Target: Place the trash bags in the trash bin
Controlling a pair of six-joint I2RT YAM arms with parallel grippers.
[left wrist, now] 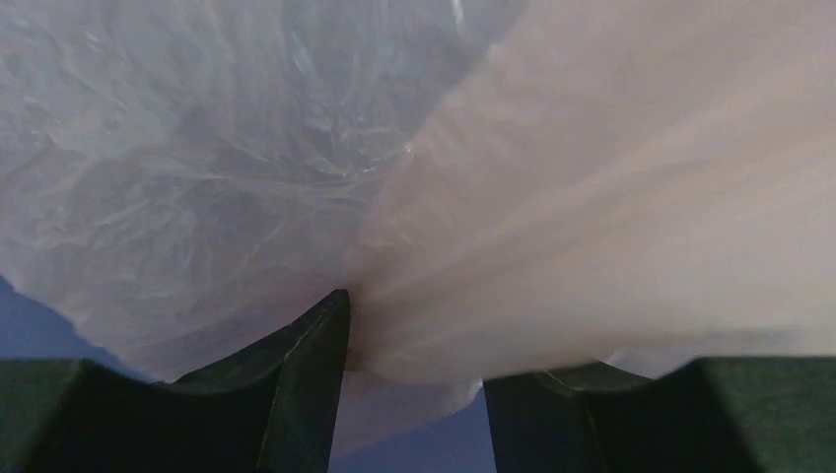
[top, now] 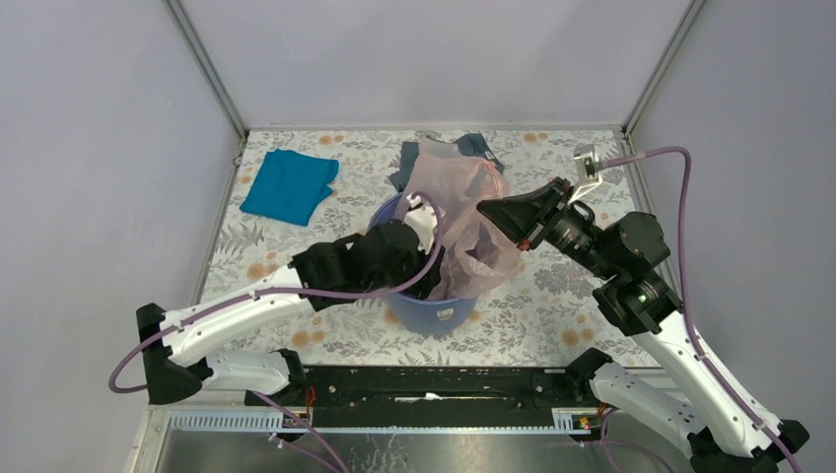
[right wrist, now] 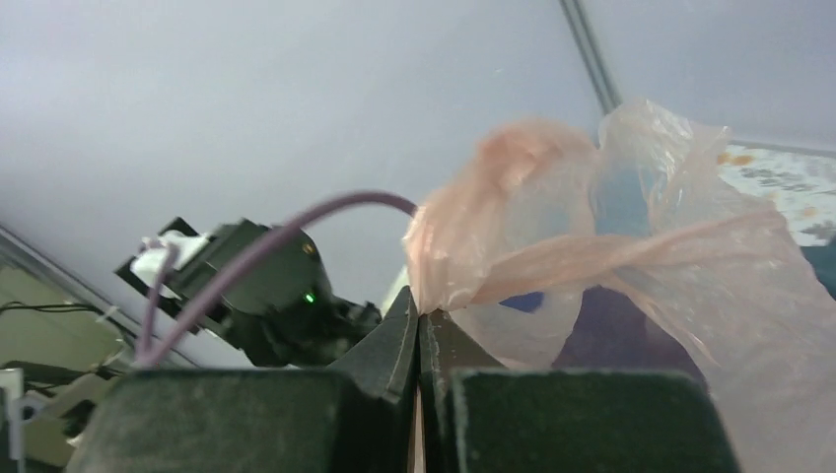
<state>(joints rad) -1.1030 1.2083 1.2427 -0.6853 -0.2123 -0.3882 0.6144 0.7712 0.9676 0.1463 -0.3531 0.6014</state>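
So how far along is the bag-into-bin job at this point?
Partly done. The pink trash bag is draped over the blue trash bin, some film seemingly inside. In hand: the right claw is shut on a bag edge, holding it up; the left claw stands open around bunched film at the bin. Left: much of the bag sits above the rim and needs pushing in.

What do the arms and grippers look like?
Both the left arm and right arm: white links, black joints. A lilac cable runs along each. The left gripper and right gripper: dark, wedge-shaped fingers. Green light on the right arm.
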